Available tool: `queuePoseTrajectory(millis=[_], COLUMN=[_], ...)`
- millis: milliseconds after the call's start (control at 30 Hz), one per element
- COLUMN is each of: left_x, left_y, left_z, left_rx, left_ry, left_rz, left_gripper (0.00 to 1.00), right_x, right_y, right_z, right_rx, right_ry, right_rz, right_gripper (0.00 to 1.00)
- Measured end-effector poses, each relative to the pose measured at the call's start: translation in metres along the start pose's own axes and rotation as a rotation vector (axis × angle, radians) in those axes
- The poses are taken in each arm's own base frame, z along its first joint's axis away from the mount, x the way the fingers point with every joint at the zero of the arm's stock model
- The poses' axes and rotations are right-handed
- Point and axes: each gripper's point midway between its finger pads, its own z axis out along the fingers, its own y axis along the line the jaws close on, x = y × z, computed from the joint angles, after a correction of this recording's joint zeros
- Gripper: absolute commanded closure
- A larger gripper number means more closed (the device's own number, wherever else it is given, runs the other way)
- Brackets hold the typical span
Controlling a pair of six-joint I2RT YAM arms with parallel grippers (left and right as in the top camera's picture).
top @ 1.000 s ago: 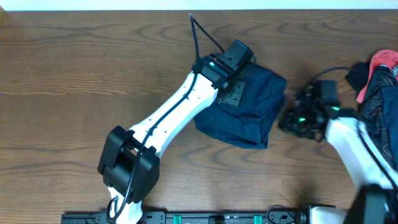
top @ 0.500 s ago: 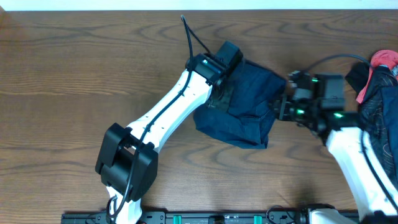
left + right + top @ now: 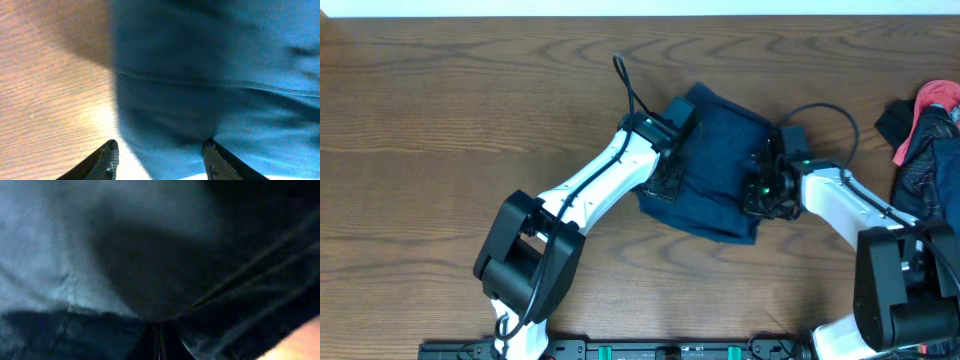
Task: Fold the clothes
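both arms are on the shorts rn. the shorts sit as a folded navy bundle around mid-table, a bit right of centre, on the wood table. left gripper is at the bundle's left edge. its wrist cam shows the fingers spread apart, straddling the cloth edge, w/ bare wood on one side and blue fabric on the other, nothing pinched. right gripper is at the bundle's right edge, down on the cloth. its wrist cam is dark and nearly all fabric. the tips look pressed together at the bottom of that view w/ creases running into them, so i read it as clamped on the shorts. at the far right edge of the table a pink-red garment and a black garment w/ thin red lines are heaped together, well apart from the shorts.
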Motion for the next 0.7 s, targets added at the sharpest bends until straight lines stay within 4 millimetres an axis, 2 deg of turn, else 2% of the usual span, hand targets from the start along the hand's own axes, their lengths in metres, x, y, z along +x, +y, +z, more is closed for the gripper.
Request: queuePoseTrajectory(millis=[100,200,333,400,500,600,700], left_x=[-0.002,-0.003,-0.003,-0.008,-0.019,-0.03,-0.034], left_y=[-0.001,-0.001,-0.009,-0.021,-0.039,-0.05,-0.054], left_z=[0.0,0.0,0.0,-0.001,-0.005,-0.008,-0.01], left_rx=[0.003,0.005,0.049,0.117,0.209,0.268,0.287], left_ry=[-0.008,-0.013,-0.009,-0.024,-0.061,-0.105,-0.121], left_rz=[0.0,0.0,-0.002,0.001,0.01,0.021,0.025], left_gripper=[0.44,0.46,0.49,0.49,0.49,0.49,0.5], right_x=[-0.001,-0.011,-0.028,-0.036,-0.046,-0.055,-0.062], right_y=[-0.011,-0.007,0.017,0.029,0.042,0.046,0.035], right_z=[-0.008,-0.027,-0.071,-0.096,-0.119,-0.124,-0.113], right_rx=[0.015,-0.029,-0.136,-0.182,-0.224,-0.234,-0.185], right_ry=[-0.006,-0.07,-0.231,-0.328,-0.426,-0.469,-0.458], right_rz=[0.018,-0.032,-0.141,-0.195,-0.238,-0.243,-0.195], right_gripper=[0.97,0.98,0.99,0.99,0.99,0.99,0.99])
